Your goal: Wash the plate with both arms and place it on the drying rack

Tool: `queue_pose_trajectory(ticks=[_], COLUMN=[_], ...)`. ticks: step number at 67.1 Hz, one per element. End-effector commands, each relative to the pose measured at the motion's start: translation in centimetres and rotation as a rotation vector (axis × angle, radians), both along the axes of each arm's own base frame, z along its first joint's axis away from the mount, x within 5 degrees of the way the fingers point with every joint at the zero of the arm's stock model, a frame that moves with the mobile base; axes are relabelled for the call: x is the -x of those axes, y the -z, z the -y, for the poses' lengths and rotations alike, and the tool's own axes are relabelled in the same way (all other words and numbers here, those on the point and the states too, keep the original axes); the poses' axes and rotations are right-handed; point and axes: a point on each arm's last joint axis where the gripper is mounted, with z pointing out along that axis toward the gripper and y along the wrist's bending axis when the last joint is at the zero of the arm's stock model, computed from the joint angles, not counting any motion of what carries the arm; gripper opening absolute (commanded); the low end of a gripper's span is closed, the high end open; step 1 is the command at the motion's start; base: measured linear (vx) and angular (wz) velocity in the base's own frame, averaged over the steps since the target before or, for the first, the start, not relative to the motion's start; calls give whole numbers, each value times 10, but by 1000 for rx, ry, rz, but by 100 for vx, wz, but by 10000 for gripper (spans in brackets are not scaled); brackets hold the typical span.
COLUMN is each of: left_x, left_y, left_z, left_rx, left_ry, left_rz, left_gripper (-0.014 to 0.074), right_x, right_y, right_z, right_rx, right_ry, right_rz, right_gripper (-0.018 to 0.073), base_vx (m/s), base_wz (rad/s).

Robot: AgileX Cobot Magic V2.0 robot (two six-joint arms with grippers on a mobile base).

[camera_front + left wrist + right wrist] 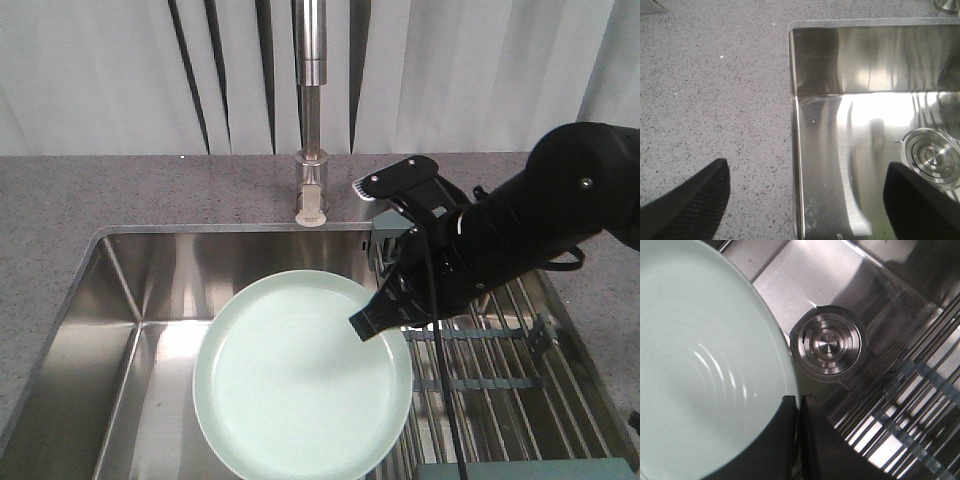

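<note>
The pale mint-green plate (300, 385) hangs tilted over the steel sink basin, its face toward the front camera. My right gripper (372, 322) is shut on its right rim, one finger on the plate's face and one behind it. In the right wrist view the two black jaws (798, 402) pinch the edge of the plate (700, 365). The drying rack (500, 370) lies over the sink's right side, under the right arm. My left gripper (807, 167) shows only in its own wrist view, open and holding nothing, astride the sink's left edge.
A tall steel faucet (312, 100) rises behind the sink (130, 300). The round drain (829, 344) sits on the basin floor beside the plate's rim. Speckled grey counter (715, 90) surrounds the basin. The rack's rods (920, 390) run close to the right jaws.
</note>
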Motion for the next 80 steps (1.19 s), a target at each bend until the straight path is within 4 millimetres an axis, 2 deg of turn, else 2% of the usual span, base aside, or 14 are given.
queue_pose_trajectory(ticks=[1, 11, 19, 28, 38, 57, 66, 80], left_x=[-4, -4, -4, -4, -4, -4, -4, -4], left_y=[-12, -12, -12, -12, -12, -12, -12, -12], left_z=[1, 1, 1, 1, 1, 1, 1, 1], left_rx=[13, 13, 13, 13, 13, 13, 13, 13], left_ry=[3, 3, 3, 3, 3, 3, 3, 3], left_rz=[77, 77, 77, 77, 77, 77, 77, 77], left_gripper=[586, 586, 586, 586, 586, 586, 586, 586], right_x=[-12, -34, -51, -68, -73, -44, -26, -2], right_y=[-24, -29, -34, -39, -37, -27, -22, -12], right_z=[-7, -8, 0, 17, 39, 70, 72, 56], right_rx=[-63, -73, -78, -86, -86, -63, -63, -71], right_ry=[12, 37, 74, 134, 200, 261, 255, 196], right_rz=[84, 98, 112, 130, 117, 114, 94, 64], right_gripper=[-1, -1, -1, -1, -1, -1, -1, -1], base_vx=[0, 0, 0, 0, 0, 0, 0, 0], base_wz=[0, 0, 0, 0, 0, 0, 0, 0])
